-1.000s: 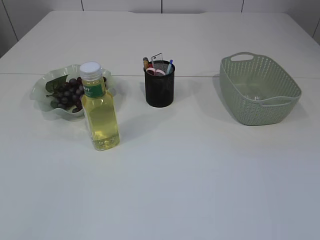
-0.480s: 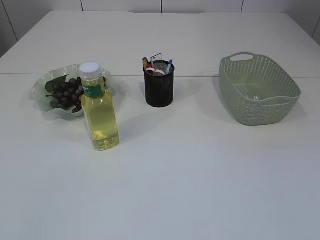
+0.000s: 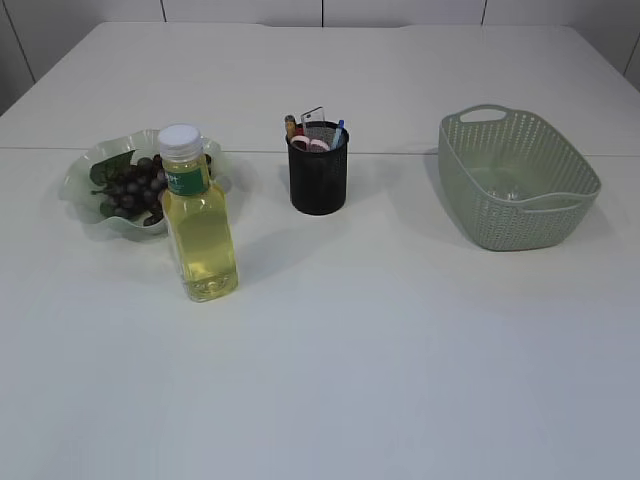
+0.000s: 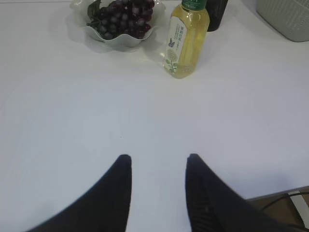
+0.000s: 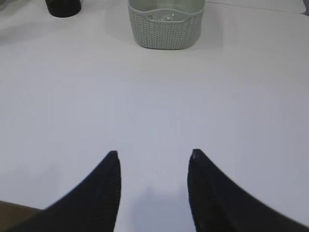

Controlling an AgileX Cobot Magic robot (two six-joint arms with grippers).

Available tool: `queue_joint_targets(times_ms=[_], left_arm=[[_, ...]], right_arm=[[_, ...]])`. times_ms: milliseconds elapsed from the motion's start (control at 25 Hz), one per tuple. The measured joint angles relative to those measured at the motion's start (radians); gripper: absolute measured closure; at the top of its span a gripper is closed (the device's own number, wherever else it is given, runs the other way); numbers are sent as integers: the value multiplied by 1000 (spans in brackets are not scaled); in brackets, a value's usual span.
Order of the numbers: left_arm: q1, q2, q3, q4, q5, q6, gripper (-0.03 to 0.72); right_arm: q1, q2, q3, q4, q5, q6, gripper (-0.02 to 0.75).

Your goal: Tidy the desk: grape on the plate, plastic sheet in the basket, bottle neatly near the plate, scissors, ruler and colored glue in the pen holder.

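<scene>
A bunch of dark grapes (image 3: 135,184) lies on the pale green wavy plate (image 3: 82,172) at the left; both show in the left wrist view, grapes (image 4: 120,17) and plate (image 4: 120,42). A yellow bottle (image 3: 198,225) with a white cap stands upright just right of the plate, also in the left wrist view (image 4: 186,41). The black mesh pen holder (image 3: 319,180) holds scissors, a ruler and coloured sticks. The green basket (image 3: 520,200) has a clear plastic sheet (image 5: 161,16) inside. My left gripper (image 4: 159,157) and right gripper (image 5: 152,153) are open and empty over the near table.
The white table's near edge shows at the bottom right of the left wrist view (image 4: 275,195) and the bottom left of the right wrist view (image 5: 14,205). Neither arm shows in the exterior view.
</scene>
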Motion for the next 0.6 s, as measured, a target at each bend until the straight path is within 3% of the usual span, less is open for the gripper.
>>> queue_joint_targets(times_ms=[360, 600], left_arm=[[188, 0, 0, 0, 0, 0, 409], [259, 0, 0, 0, 0, 0, 411]], right_arm=[[-107, 0, 0, 0, -2, 0, 372], [-162, 0, 0, 0, -2, 0, 372]])
